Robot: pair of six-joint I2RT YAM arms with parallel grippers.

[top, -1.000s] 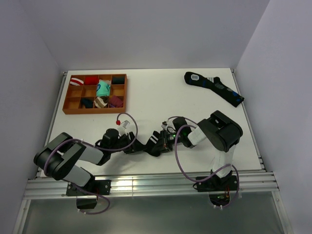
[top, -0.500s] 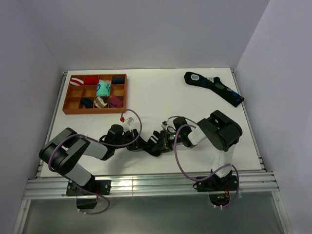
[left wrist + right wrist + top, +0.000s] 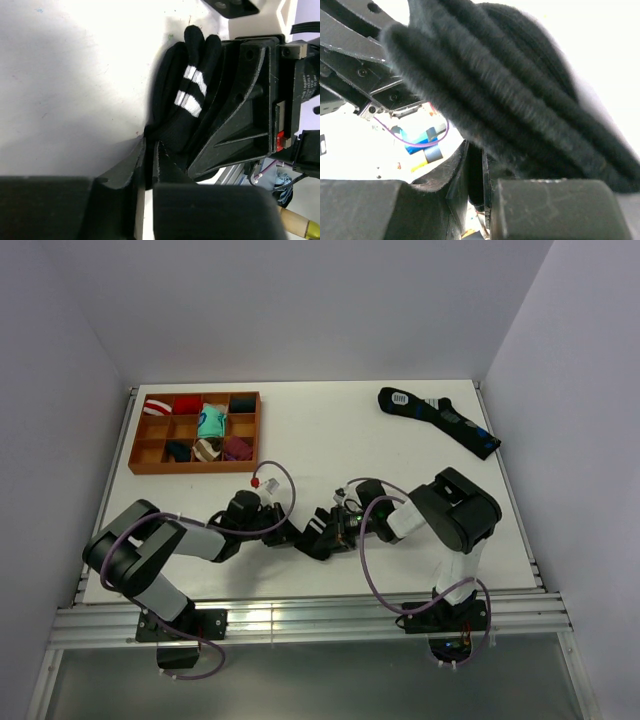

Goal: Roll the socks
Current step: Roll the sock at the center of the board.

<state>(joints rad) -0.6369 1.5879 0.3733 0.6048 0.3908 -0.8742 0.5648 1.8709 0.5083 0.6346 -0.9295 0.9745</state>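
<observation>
Left pincer [image 3: 149, 150] has its jaws almost together, nipping the near end of the black sock [image 3: 187, 95]. The rest of the sock runs forward from its tips and slightly to the right, with two white stripes showing. Right pincer [image 3: 475, 155] is closed tight on the same sock, which bunches in thick folds just off its fingertips. Seen from the left pincer, the right one lies against the sock's right side, both low over the white table [image 3: 330, 440].
</observation>
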